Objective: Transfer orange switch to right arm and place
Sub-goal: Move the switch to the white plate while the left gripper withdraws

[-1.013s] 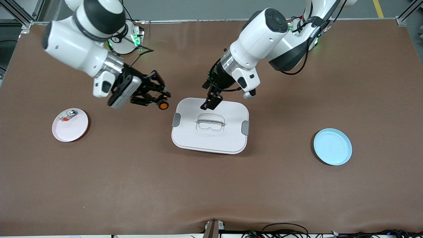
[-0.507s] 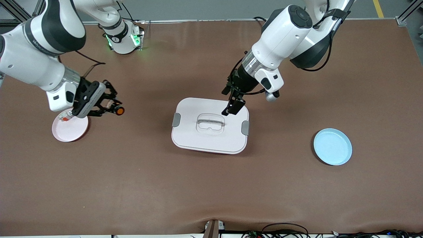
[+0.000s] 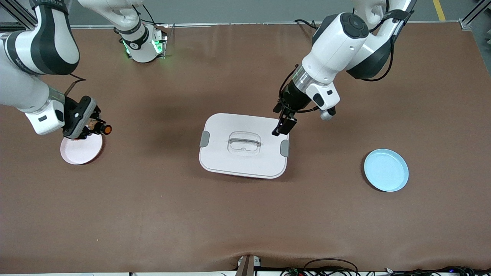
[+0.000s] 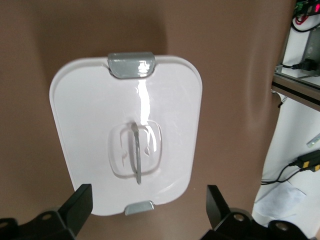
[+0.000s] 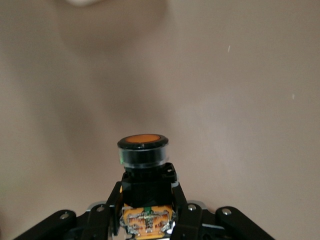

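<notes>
Writing: none readable on the things.
Plates: two, blue plate (image 3: pixel 386 170) toward the left arm's end, pink plate (image 3: pixel 81 149) toward the right arm's.
Lidded box (image 3: pixel 244 145): one, mid-table.
Left gripper (image 3: pixel 284 126): jaws spread, empty, over the box's edge.
Right gripper (image 3: pixel 92 127): over the pink plate's rim, pinching the orange switch (image 3: pixel 106 130).

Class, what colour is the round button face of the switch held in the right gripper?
Orange, ringed by a black collar on the orange switch; the right wrist view shows it best.
</notes>
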Controlling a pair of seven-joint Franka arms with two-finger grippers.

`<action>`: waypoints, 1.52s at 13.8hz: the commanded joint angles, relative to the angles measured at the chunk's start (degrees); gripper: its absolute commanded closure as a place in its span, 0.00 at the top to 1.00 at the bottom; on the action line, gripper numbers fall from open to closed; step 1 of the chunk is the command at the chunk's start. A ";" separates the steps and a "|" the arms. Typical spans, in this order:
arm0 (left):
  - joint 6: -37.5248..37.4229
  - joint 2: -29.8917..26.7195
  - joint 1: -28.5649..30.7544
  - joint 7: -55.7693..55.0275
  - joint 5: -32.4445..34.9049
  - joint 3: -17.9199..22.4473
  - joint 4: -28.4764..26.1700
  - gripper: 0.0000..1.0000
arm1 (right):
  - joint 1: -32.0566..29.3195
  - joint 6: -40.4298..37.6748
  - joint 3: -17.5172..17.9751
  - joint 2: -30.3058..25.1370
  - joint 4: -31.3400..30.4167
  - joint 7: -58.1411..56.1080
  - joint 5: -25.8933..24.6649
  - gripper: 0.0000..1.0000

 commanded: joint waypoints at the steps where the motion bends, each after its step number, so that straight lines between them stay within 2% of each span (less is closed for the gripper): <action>1: -0.27 -2.34 2.12 3.24 0.85 -0.36 -3.72 1.00 | -1.82 1.35 1.04 -0.19 -1.72 -2.00 -4.63 0.00; 5: -4.82 -2.34 5.46 15.52 0.85 -0.36 -3.82 1.00 | -4.02 4.07 1.04 -0.19 -4.18 -6.56 -6.14 0.00; 9: -12.21 -3.57 10.29 28.44 0.85 -0.36 -3.91 1.00 | -8.59 12.32 1.04 0.25 -9.18 -15.17 -6.14 0.00; 12: -15.99 -4.36 13.11 44.69 0.85 -0.28 -3.82 1.00 | -10.79 16.46 0.95 1.12 -11.82 -18.43 -7.97 0.00; 16: -17.05 -4.36 15.66 55.61 3.57 -0.28 -3.56 1.00 | -13.95 26.03 0.95 4.72 -15.69 -22.65 -9.04 0.00; 21: -19.42 -4.27 17.33 71.42 10.07 -0.28 -3.21 1.00 | -17.30 34.74 0.95 11.58 -16.22 -26.26 -9.12 0.00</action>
